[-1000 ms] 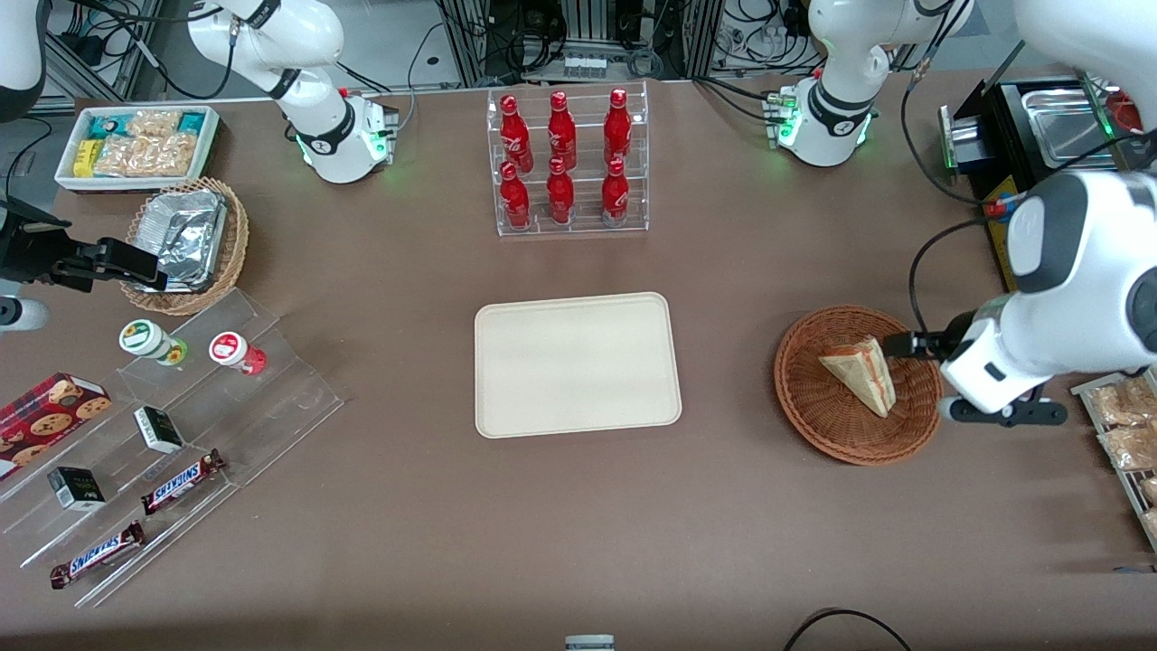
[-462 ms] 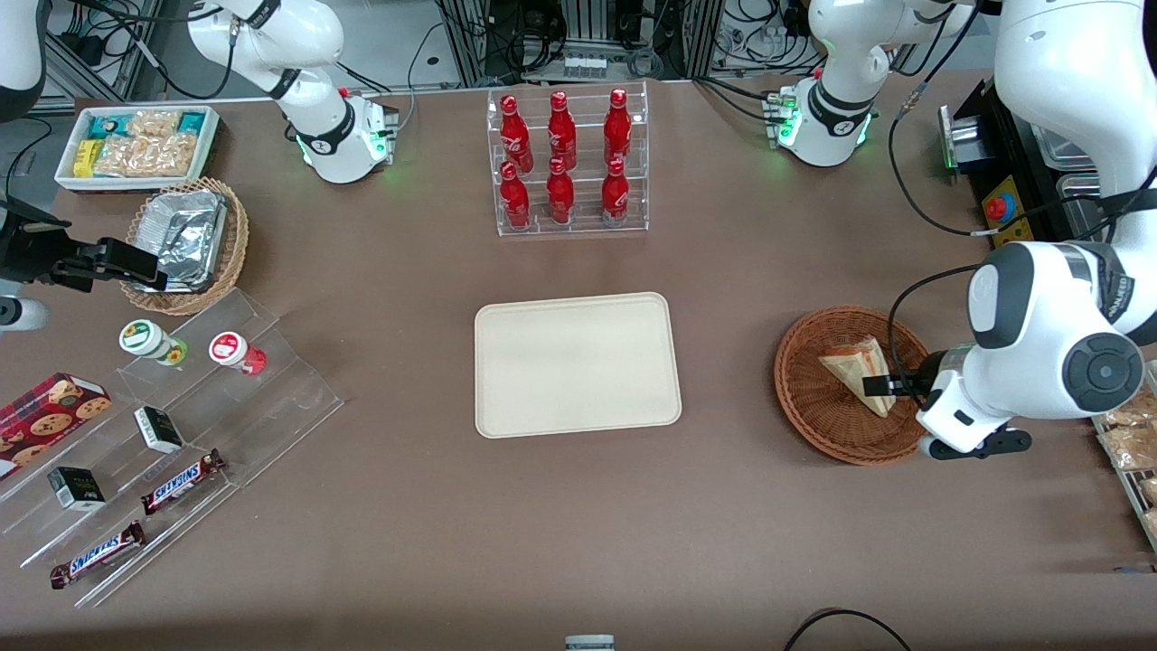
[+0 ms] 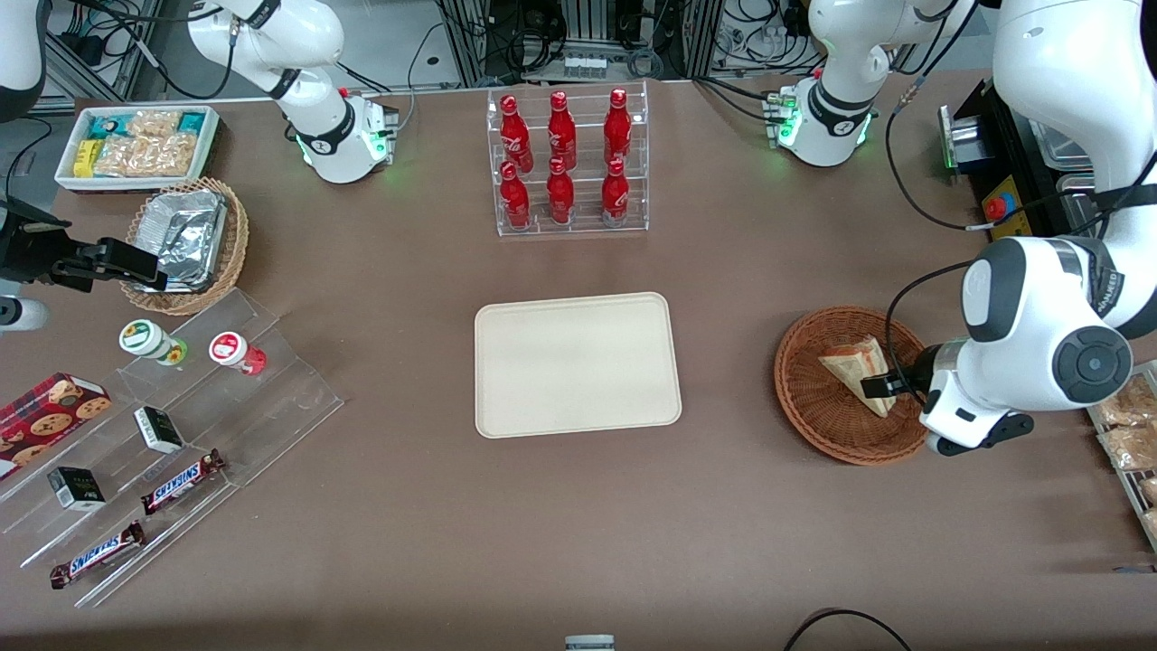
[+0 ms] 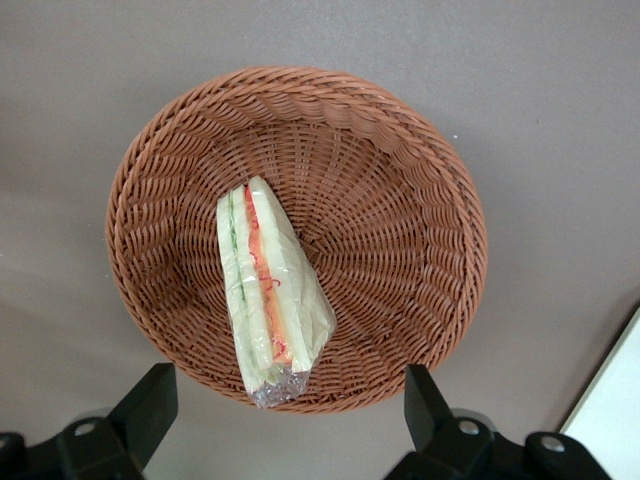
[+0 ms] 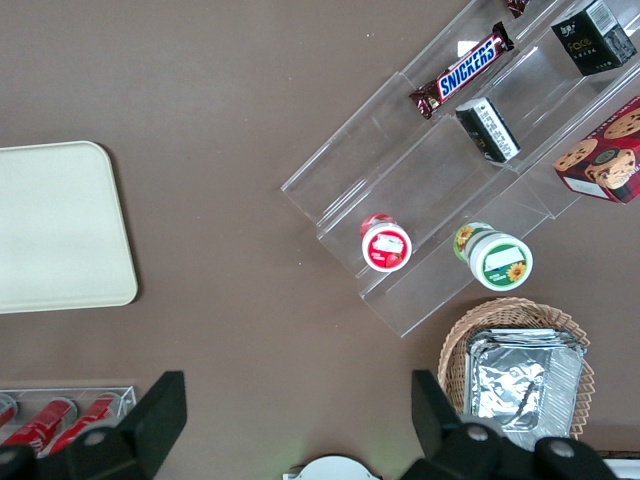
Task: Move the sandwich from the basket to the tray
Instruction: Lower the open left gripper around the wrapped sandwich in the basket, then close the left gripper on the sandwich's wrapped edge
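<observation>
The sandwich (image 3: 854, 369), a plastic-wrapped wedge of pale bread with red and green filling, lies in the reddish-brown wicker basket (image 3: 818, 416) toward the working arm's end of the table. It also shows in the left wrist view (image 4: 270, 290) inside the basket (image 4: 400, 200). My left gripper (image 3: 875, 387) hovers above the basket's edge, over the sandwich's narrow tip. In the left wrist view the gripper (image 4: 288, 405) is open and empty, its dark fingers (image 4: 150, 400) spread wide either side of the sandwich's wrapped end. The cream tray (image 3: 577, 363) lies at the table's middle, bare.
A clear rack of red bottles (image 3: 566, 163) stands farther from the front camera than the tray. A metal rack of packaged snacks (image 3: 1125, 425) sits beside the basket at the working arm's table edge. A tiered acrylic stand with snack bars (image 3: 172, 425) lies toward the parked arm's end.
My left gripper has come down over the basket, ending above the sandwich's tip. The sandwich and basket have not moved.
</observation>
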Controlling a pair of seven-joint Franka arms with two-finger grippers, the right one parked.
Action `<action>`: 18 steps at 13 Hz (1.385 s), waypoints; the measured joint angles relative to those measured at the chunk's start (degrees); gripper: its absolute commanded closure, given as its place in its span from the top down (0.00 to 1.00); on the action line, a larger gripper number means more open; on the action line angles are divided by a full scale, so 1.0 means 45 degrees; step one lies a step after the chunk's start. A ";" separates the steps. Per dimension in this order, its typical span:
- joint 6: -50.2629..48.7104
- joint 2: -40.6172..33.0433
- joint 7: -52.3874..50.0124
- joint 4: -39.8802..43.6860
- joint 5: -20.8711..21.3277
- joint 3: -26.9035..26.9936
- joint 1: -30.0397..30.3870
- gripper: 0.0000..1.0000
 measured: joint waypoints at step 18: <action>0.6513 -0.2950 -0.3271 -0.7055 -0.0154 0.0096 0.0294 1.00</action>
